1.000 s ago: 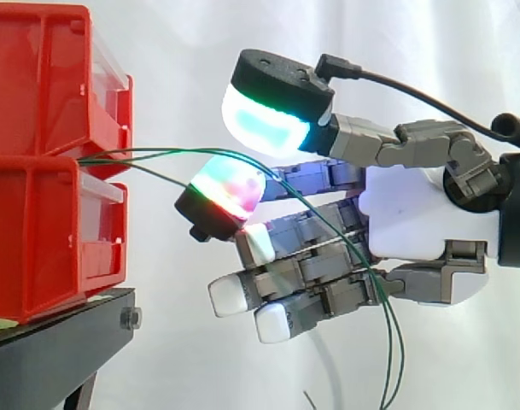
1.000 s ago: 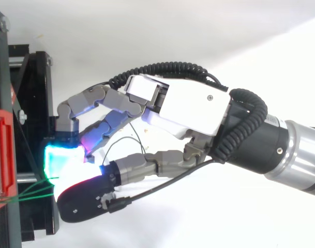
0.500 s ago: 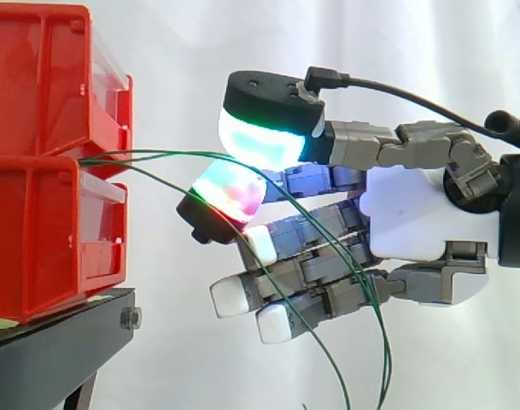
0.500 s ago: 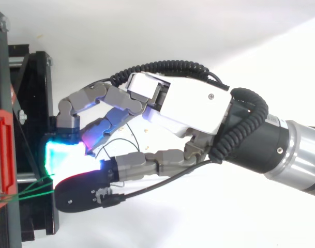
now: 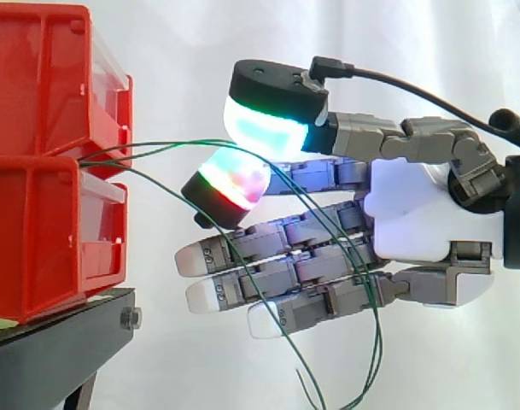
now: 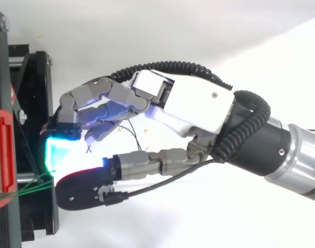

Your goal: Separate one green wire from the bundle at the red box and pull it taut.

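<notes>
Hand state: I cannot tell whether my hand (image 5: 422, 222) is clamped on a wire or merely has the wires lying across it.
Hand position: level with the seam of the red box (image 5: 37, 239), just beside it, not touching it.
Task item: green wires (image 5: 157, 143), thin, more than one strand.
Wire anchor: the strands leave the seam between the upper bin (image 5: 37, 77) and the lower part of the red box.
Wire location: from the seam they cross the open gap to my hand, pass over it, then hang below it as loose ends.
Wire long axis: roughly level from box to hand, then steeply downward.
Wire tension: slack; the upper strand bows upward and the lower strand sags.
Separation: the strands spread apart as they near my hand.
Key relation: the anchor lies on the box side of my hand, so I judge the pull must go straight away from the box, along that level axis.
Top view: the strands (image 6: 30, 185) fan from the box edge over the black stand (image 6: 28, 67) toward my hand (image 6: 188, 103).
Markings: a dark X near my fingers in the top view.
</notes>
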Robot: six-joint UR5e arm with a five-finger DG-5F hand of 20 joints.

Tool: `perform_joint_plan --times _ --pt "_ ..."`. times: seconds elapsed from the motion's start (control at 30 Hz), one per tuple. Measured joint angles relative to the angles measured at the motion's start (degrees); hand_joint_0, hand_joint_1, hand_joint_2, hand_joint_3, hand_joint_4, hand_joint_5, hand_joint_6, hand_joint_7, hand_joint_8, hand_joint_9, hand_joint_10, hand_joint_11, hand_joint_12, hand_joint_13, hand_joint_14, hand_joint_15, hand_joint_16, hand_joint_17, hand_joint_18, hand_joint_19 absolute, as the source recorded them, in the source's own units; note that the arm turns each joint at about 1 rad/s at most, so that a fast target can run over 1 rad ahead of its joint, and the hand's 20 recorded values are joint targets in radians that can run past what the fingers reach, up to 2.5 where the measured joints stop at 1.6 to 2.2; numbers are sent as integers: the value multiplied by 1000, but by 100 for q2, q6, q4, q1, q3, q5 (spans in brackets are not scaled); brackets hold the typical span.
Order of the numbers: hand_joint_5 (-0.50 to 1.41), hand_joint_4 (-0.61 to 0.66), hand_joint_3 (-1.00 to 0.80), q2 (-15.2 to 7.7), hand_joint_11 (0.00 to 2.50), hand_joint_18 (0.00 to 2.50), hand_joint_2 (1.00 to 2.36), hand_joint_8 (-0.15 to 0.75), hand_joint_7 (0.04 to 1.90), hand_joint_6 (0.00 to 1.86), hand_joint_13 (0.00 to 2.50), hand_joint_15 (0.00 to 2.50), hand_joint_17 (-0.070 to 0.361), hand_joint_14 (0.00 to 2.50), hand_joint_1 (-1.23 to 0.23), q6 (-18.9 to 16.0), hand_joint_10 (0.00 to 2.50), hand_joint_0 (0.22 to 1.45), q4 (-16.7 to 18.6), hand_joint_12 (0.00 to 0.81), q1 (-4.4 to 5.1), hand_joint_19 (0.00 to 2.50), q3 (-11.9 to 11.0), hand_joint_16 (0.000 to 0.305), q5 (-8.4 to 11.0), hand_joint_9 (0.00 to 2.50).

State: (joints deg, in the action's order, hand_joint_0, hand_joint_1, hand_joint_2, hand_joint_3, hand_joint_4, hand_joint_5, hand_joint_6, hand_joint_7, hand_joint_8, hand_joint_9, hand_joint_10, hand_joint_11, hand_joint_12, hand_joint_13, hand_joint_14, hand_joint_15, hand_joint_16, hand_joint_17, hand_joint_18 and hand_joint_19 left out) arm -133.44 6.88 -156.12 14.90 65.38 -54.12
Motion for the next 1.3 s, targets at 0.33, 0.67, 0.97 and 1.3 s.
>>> perform_joint_plan --times 0.33,0.67,0.97,1.3 --pt "-156 -53 -68 -1 1046 832 1025 312 1209 889 946 540 112 19 -761 -597 16 589 -119 358 26 420 1 50 93 1052" --pt "-161 -59 -101 -6 1396 836 1025 307 1174 892 918 582 112 20 -764 -1006 6 600 -206 367 46 426 2 50 95 1074" --pt "-166 -70 -119 -7 1591 842 1025 309 1153 894 977 703 113 20 -767 -1004 229 610 -206 367 50 429 4 50 95 1043" --pt "-171 -72 -143 -5 1525 858 1026 310 1131 894 1179 991 114 23 -769 -996 488 620 -207 386 44 404 3 51 65 980"
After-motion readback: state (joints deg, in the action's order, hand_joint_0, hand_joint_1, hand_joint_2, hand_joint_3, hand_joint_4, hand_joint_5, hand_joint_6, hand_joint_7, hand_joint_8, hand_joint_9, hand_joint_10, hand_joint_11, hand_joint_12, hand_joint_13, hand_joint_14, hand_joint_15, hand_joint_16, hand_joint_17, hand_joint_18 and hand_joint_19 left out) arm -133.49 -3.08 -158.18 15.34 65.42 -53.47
